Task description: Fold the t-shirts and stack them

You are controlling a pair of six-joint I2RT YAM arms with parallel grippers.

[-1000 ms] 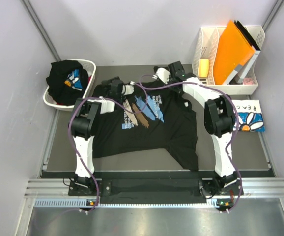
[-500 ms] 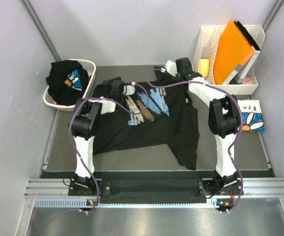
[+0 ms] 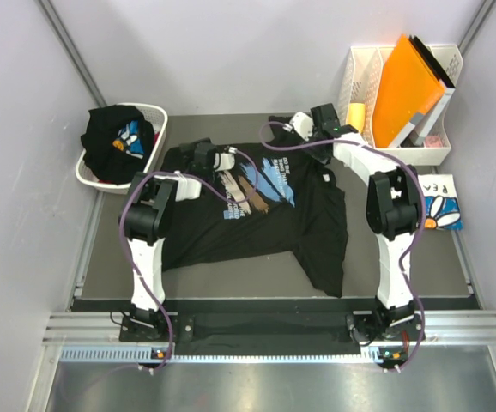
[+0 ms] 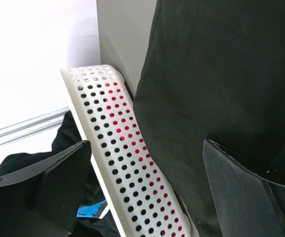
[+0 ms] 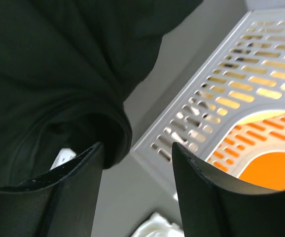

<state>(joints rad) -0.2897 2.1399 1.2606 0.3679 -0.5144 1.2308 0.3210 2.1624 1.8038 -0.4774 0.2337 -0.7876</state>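
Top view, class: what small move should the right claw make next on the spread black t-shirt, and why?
Probably lift the right claw clear of the black t-shirt at its far right corner: its jaws stand apart with no cloth between them, and the shirt lies spread, print up.

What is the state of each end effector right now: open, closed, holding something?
Left end effector: open, holding nothing.
Right end effector: open, holding nothing; the black t-shirt lies just beside it.

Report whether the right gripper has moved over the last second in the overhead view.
Yes. The right gripper has shifted to the right along the far edge of the black t-shirt, ending closer to the white file rack.
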